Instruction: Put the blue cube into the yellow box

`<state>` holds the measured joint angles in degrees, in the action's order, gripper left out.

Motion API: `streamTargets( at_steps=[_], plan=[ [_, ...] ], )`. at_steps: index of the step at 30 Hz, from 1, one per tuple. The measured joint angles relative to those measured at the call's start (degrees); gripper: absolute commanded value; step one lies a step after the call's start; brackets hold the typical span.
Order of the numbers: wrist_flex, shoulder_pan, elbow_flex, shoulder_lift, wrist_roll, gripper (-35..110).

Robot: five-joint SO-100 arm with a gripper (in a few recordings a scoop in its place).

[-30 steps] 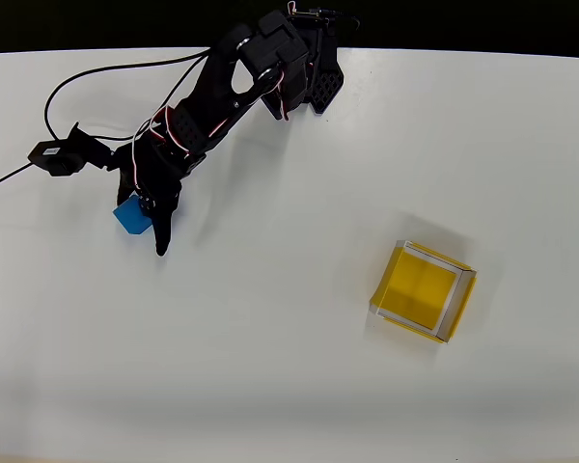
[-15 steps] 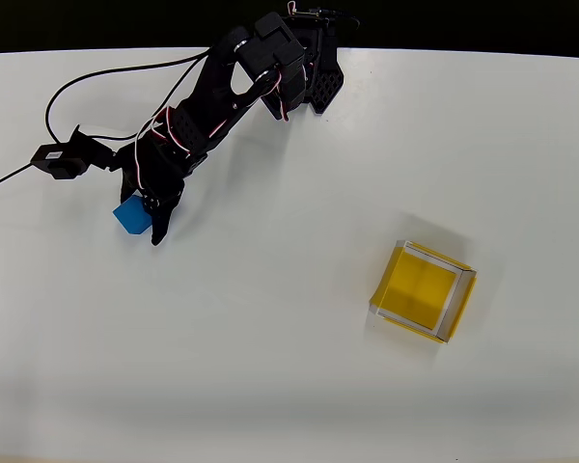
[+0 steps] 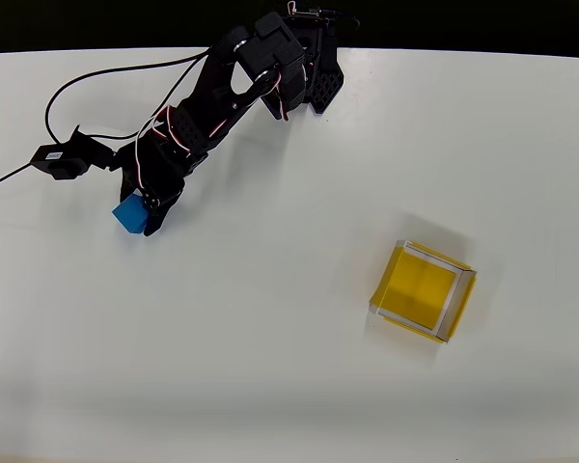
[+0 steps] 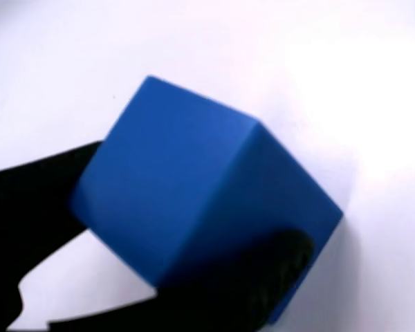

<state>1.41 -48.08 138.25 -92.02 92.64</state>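
In the overhead view the blue cube (image 3: 128,214) sat on the white counter (image 3: 289,386) at the far left, touching the tip of the black hand (image 3: 147,214), which reached down and left from the arm's base at the far edge. The cube lay turned so that its corners, not its flat sides, pointed toward the counter's edges; being a cube, it had no long axis. In the wrist view the cube (image 4: 200,200) was close up, one edge facing the camera, with a black finger (image 4: 34,207) against its left face and another dark finger at its lower right face. The hand was closing on the cube. The yellow box (image 3: 424,290) stood well apart at the right, open side up, also turned at an angle to the counter's edges.
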Motion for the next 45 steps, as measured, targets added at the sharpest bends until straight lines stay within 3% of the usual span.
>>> streamTargets(
  at_steps=[28,36,45],
  plan=[
    [2.3,2.5,3.3,-6.7,6.5,21],
    [4.4,10.8,3.4,-14.7,7.0,22],
    [4.5,30.0,5.2,-26.9,6.9,22]
  ],
)
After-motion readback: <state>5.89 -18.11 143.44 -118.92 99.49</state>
